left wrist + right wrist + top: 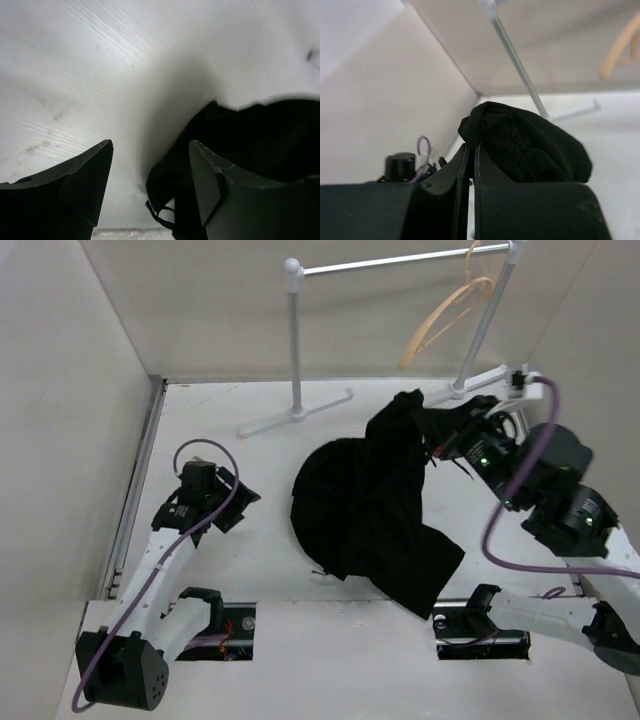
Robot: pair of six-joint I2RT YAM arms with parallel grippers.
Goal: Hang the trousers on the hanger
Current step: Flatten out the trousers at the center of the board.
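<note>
Top view: trousers (370, 510) lay heaped on the counter (250, 455) in front of the rack (295, 340). One end was lifted by the right jaws, likely for reaching the hanger (445, 320) on the rack's rail.
Left wrist: left jaws spread wide, empty, fabric (250, 140) just beyond.
Right wrist: right jaws pressed together, pinching a fold (525, 140).
</note>
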